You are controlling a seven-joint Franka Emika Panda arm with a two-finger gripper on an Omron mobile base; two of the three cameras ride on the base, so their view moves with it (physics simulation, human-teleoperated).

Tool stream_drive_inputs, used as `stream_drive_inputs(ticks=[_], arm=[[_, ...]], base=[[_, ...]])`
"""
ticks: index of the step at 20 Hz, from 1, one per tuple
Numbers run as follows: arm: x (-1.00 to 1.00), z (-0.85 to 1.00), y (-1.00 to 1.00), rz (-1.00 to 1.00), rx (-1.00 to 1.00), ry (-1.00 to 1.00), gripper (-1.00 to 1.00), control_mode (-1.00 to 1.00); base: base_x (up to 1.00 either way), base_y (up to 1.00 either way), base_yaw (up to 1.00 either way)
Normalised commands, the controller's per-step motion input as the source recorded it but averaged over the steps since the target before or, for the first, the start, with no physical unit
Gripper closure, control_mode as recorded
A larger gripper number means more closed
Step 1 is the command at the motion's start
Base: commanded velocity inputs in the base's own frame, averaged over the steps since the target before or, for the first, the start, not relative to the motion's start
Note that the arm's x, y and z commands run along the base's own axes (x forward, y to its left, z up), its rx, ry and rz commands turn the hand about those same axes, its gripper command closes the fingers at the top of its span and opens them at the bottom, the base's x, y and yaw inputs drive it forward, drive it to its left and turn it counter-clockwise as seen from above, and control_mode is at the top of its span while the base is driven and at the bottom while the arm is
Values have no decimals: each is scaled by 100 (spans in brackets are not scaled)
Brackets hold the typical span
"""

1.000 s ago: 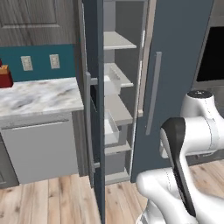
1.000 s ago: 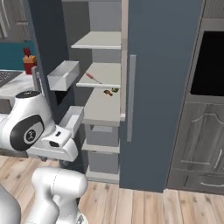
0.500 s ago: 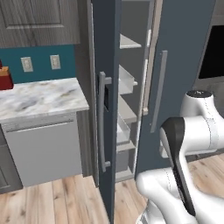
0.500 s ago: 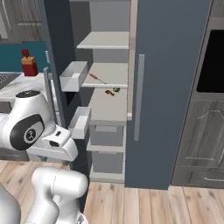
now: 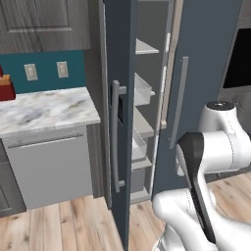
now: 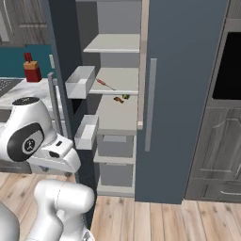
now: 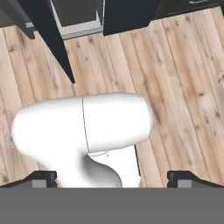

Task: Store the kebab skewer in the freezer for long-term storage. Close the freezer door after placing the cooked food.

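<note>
Left base view: the freezer (image 5: pixel 147 98) stands beside a marble counter (image 5: pixel 46 110). The freezer door (image 5: pixel 120 122), with its black control panel and long grey vertical handle (image 5: pixel 115 137), stands partly open, its outer face toward the camera. Pale grey shelves and white door bins show through the gap. A red knife block (image 5: pixel 6 87) sits at the far left of the counter.

Right base view: the freezer interior is exposed. The kebab skewer (image 6: pixel 106 84) lies on the second shelf (image 6: pixel 117 80) from the top, well inside the compartment. A few small chunks (image 6: pixel 121 98) rest on the shelf below. Two white bins (image 6: pixel 80 81) project from the inner face of the door.

Hand view: the gripper (image 7: pixel 112 179) points down at the wooden floor (image 7: pixel 183 87). Its two dark fingertips (image 7: pixel 43 178) stand far apart at the lower corners, spread wide with nothing between them.
</note>
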Motion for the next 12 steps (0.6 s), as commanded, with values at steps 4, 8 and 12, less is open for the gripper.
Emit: stream_drive_inputs(ticks=[4,8,12], arm=[[14,-3,29,-43,0,-25,-100,-100],[43,-1,81,-52,-9,-28,-100,-100],[87,2,82,-36,-26,-3,-100,-100]], base=[[0,0,0],[0,0,0],[0,0,0]])
